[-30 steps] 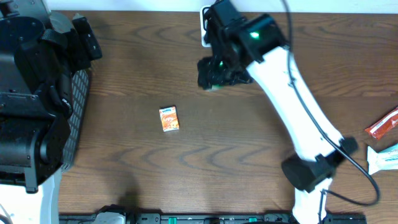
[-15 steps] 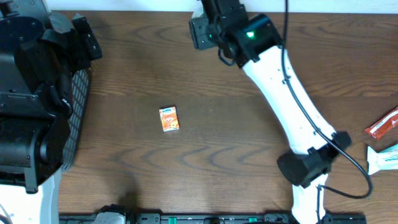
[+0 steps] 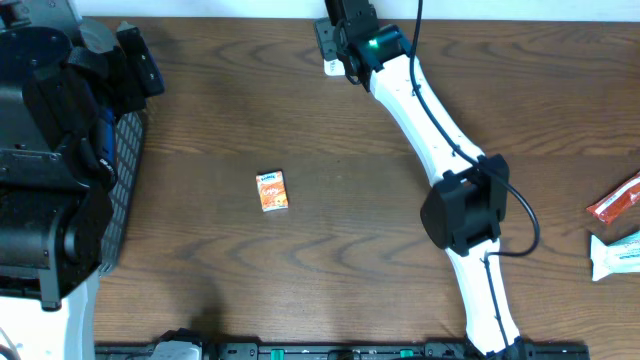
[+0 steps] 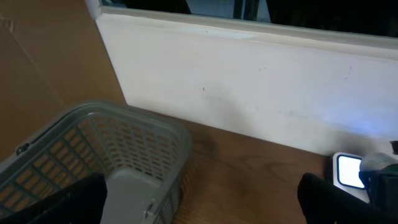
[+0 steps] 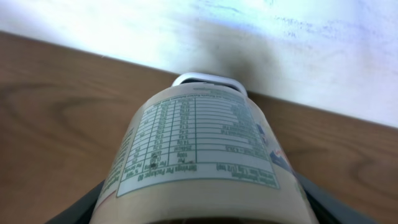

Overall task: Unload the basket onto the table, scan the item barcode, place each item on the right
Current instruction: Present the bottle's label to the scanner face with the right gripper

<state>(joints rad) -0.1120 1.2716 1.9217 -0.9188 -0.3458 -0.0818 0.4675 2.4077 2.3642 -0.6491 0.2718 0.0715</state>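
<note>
In the right wrist view, my right gripper (image 5: 199,211) is shut on the item, a pale round jar (image 5: 199,149) whose nutrition-table label faces the camera. No barcode shows on that face. Just past the jar's far end, the white scanner (image 5: 208,79) stands against the back wall. In the overhead view the right gripper (image 3: 342,42) reaches to the table's back edge and hides the jar; a sliver of scanner (image 3: 330,67) shows beside it. My left gripper (image 4: 199,211) hangs open and empty above a grey basket (image 4: 93,155). The scanner's lit window (image 4: 348,169) appears at right.
A small orange carton (image 3: 272,191) lies mid-table. A red packet (image 3: 615,200) and a white packet (image 3: 615,255) lie at the right edge. The grey basket (image 3: 125,170) sits under the left arm (image 3: 60,150). A white wall (image 4: 249,81) bounds the table's back.
My right arm has stretched toward the back edge, carrying the jar from behind the table's middle up to the scanner. The left arm has stayed still.
</note>
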